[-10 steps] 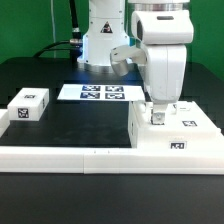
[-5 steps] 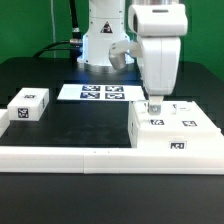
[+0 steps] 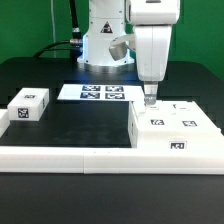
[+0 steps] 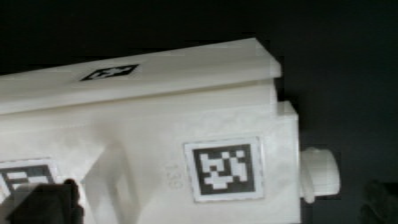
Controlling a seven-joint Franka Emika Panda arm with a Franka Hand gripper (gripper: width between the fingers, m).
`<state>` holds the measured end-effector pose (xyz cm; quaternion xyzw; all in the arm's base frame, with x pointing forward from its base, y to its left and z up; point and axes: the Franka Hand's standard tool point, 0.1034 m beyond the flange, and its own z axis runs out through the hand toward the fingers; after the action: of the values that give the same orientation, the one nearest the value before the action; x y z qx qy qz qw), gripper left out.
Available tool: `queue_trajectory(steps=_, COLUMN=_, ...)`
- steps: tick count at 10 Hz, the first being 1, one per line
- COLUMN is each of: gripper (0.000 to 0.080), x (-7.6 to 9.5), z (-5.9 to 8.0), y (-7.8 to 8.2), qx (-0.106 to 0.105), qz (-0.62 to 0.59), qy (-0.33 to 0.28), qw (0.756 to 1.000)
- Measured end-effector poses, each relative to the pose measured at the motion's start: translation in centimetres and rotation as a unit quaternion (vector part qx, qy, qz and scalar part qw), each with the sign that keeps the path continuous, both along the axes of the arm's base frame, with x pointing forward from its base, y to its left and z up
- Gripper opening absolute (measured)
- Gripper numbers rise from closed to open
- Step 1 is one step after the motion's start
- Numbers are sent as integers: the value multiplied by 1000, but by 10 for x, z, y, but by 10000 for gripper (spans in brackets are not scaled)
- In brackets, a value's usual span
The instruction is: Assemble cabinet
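The cabinet body [image 3: 172, 130] is a big white box with black-and-white tags, lying at the exterior view's right against the white rail. My gripper [image 3: 150, 99] hangs just above its far left corner, apart from it. In the wrist view the body [image 4: 160, 110] fills the lower left of the picture, with a tag [image 4: 222, 170] and a round knob [image 4: 324, 172] on its side. The gripper [image 4: 210, 215] is open and holds nothing; two dark fingertips show at the edge. A small white tagged panel [image 3: 28, 105] lies at the exterior view's left.
The marker board [image 3: 100, 92] lies flat on the black table in front of the robot base [image 3: 105, 45]. A long low white rail [image 3: 80, 158] runs along the near edge of the table.
The gripper has risen from the cabinet body's top and shifted slightly toward the exterior view's left. The body and the small panel have not moved.
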<state>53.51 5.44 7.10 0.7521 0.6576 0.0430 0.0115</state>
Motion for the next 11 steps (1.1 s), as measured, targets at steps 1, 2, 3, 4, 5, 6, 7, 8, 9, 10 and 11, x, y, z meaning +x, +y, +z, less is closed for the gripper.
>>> queue_trajectory(steps=1, gripper=797, x=0, z=0, y=0, qx=1, qz=-9, qy=1, qw=1000)
queue_trajectory(steps=2, gripper=797, x=0, z=0, y=1, qx=7, qz=-57, qy=3, qw=998)
queue_trajectory(steps=3, gripper=797, x=0, z=0, y=2, qx=10, qz=-83, qy=5, qw=997)
queue_trajectory(steps=4, gripper=797, x=0, z=0, y=2, qx=14, qz=-121, qy=6, qw=992)
queue_trajectory(steps=5, gripper=797, x=-1, z=0, y=1, qx=21, qz=-172, qy=2, qw=985)
queue_trajectory(steps=6, gripper=797, x=-3, z=3, y=1, qx=28, qz=-238, qy=5, qw=971)
queue_trajectory(steps=7, gripper=797, x=-4, z=4, y=3, qx=33, qz=-283, qy=6, qw=959)
queue_trajectory(steps=8, gripper=797, x=-4, z=4, y=5, qx=37, qz=-315, qy=9, qw=948)
queue_trajectory(steps=9, gripper=797, x=-4, z=4, y=6, qx=42, qz=-340, qy=12, qw=939)
queue_trajectory(steps=10, gripper=797, x=-4, z=4, y=7, qx=46, qz=-359, qy=15, qw=932)
queue_trajectory(steps=11, gripper=797, x=-4, z=4, y=8, qx=52, qz=-398, qy=20, qw=916)
